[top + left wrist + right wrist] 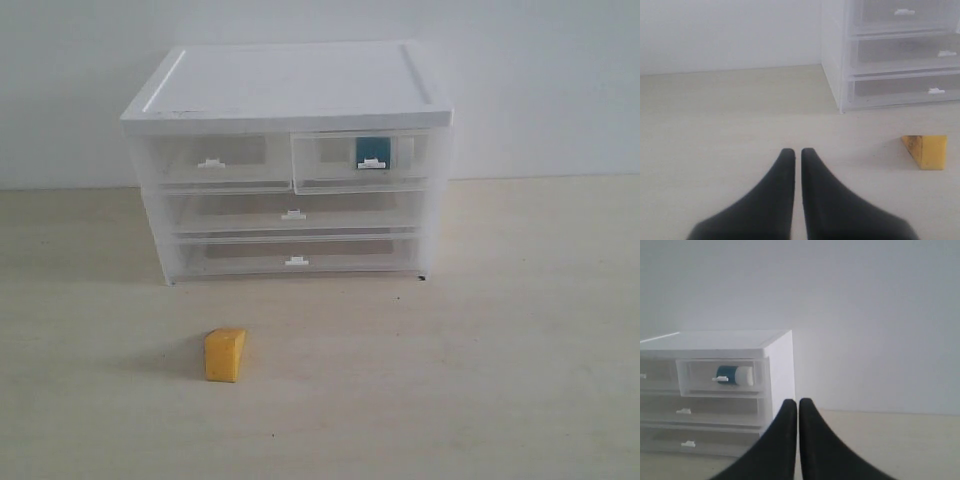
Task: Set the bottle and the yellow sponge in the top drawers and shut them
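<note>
The yellow sponge lies on the table in front of the white-topped cabinet, left of centre. The teal bottle lies on its side inside the top right drawer, which seems to stick out a little. The top left drawer is pushed in and looks empty. My left gripper is shut on nothing, well above the table, with the sponge off to one side. My right gripper is shut and empty, off the cabinet's right corner. Neither arm shows in the exterior view.
Two full-width clear drawers sit shut below the top pair. A pale wall stands close behind the cabinet. Bare tabletop stretches in front and to the right.
</note>
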### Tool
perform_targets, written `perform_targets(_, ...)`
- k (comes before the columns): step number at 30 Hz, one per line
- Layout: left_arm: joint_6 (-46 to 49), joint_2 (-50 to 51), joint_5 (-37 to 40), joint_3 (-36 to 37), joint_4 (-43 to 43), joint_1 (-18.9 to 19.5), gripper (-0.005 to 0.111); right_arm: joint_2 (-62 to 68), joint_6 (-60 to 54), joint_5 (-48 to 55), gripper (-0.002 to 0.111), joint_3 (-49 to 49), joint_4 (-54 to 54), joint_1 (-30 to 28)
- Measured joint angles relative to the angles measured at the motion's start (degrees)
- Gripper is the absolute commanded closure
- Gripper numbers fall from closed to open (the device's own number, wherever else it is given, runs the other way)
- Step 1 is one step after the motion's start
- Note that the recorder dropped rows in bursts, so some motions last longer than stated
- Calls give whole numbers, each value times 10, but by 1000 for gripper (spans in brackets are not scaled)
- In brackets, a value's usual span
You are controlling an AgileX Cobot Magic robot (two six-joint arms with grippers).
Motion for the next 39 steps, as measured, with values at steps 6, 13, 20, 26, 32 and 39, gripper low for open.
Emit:
perform_targets(6, 0, 0, 0, 0, 0, 0, 102, 0, -17, 63, 108, 0, 0, 0)
perform_targets(13, 0, 0, 0, 0, 0, 0, 102, 0, -25, 119, 108, 0, 0, 0)
perform_targets(20, 0, 0, 0, 0, 0, 0, 102, 0, -24, 150, 108, 3, 0, 0)
perform_targets(26, 7, 0, -52, 0, -27, 0, 102, 0, -21, 217, 108, 3, 0, 0)
perform_targets(32, 7, 0, -132, 0, -79, 0, 102, 0, -21, 243, 108, 3, 0, 0)
perform_targets(39, -91, 0, -288, 0, -140, 0, 102, 0, -21, 246, 108, 3, 0, 0)
